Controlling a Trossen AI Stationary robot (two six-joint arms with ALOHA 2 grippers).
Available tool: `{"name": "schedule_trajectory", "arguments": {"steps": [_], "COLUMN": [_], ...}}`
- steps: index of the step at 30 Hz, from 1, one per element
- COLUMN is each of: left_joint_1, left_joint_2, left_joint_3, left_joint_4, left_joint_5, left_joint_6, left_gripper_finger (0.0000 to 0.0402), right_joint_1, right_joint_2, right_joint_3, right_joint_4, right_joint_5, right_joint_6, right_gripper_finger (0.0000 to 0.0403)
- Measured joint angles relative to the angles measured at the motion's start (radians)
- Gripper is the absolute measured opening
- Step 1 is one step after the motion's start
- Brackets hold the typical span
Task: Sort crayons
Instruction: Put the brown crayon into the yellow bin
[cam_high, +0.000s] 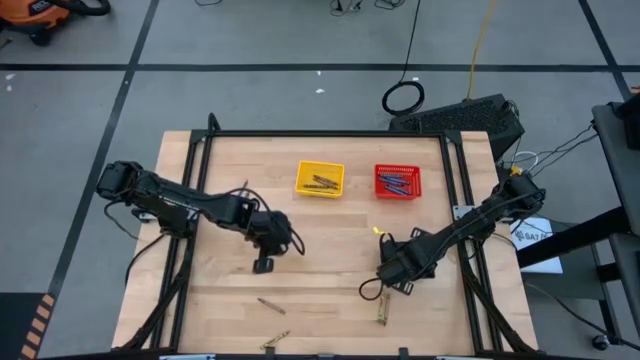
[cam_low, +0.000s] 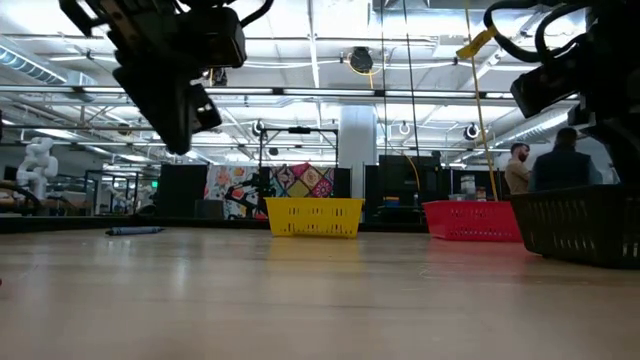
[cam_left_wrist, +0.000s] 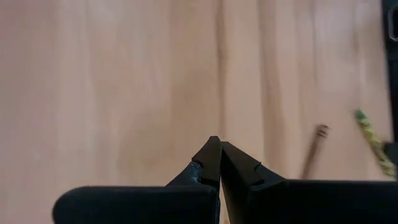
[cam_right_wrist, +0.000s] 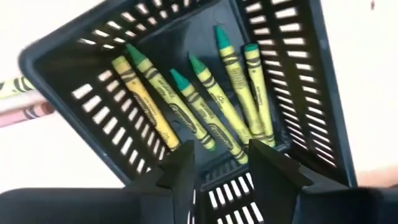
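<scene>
My right gripper (cam_right_wrist: 221, 167) stands open, pointing down over a black mesh basket (cam_right_wrist: 311, 68) near the table's right side. Several yellow-green crayons (cam_right_wrist: 205, 106) lie on the basket's floor, and nothing is between the fingers. My left gripper (cam_left_wrist: 219, 155) is shut and bare, slanting down above bare wood left of the table's middle (cam_high: 263, 262). A brown crayon (cam_left_wrist: 313, 155) and a yellow-green crayon (cam_left_wrist: 373, 138) lie on the table on the near side of it. More loose crayons (cam_high: 271, 305) (cam_high: 384, 312) lie near the front edge.
A yellow basket (cam_high: 320, 180) and a red basket (cam_high: 398, 182), each with crayons inside, stand at the far middle of the table. Two crayons (cam_right_wrist: 18, 93) lie on the wood just outside the black basket (cam_low: 580, 225). People stand in the room beyond the table.
</scene>
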Motion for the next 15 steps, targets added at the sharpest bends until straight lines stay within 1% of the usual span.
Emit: {"name": "schedule_trajectory", "arguments": {"steps": [3,5,10,12,15], "left_joint_1": [-0.014,-0.020,-0.020,-0.020,-0.019], "left_joint_2": [0.000,0.000,0.000,0.000,0.000], "left_joint_3": [0.000,0.000,0.000,0.000,0.000], "left_joint_4": [-0.030,-0.046,-0.052,-0.053,-0.070], "left_joint_5": [0.033,0.038,0.046,0.097,0.159], "left_joint_6": [-0.034,-0.058,-0.057,-0.054,-0.054], "left_gripper_finger": [0.0012,0.0012,0.0012,0.0015,0.0033], "right_joint_1": [0.000,0.000,0.000,0.000,0.000], "right_joint_2": [0.000,0.000,0.000,0.000,0.000], "right_joint_3": [0.000,0.001,0.036,0.058,0.090], "right_joint_4": [-0.013,-0.013,-0.011,-0.012,-0.011], "right_joint_5": [0.000,0.000,0.012,0.040,0.084], "right_joint_6": [0.002,0.002,0.002,0.001,-0.003], "right_gripper_finger": [0.0141,0.0143,0.0144,0.0144,0.0144]}}
